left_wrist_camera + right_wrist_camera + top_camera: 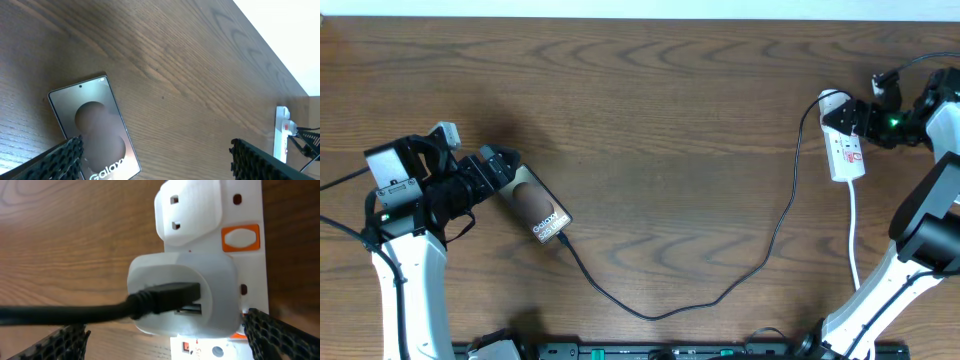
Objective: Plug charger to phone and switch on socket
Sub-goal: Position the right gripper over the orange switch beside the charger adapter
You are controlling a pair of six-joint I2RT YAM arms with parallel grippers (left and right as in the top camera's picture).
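Left arm [405, 270]: white link rises from near edge, black wrist bent, pointing right toward centre. Left hand [508, 170]: jaws wide apart, mesh-textured fingers [60, 160] at lower corners of wrist view. Right arm [910, 240]: reaches up far right side, wrist turned left, green light lit. Right hand [857, 122]: jaws spread wide, fingers [280, 335] low at both sides.

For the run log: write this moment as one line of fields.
left gripper: open, above phone | right gripper: open, at socket | charger: end at phone's lower edge
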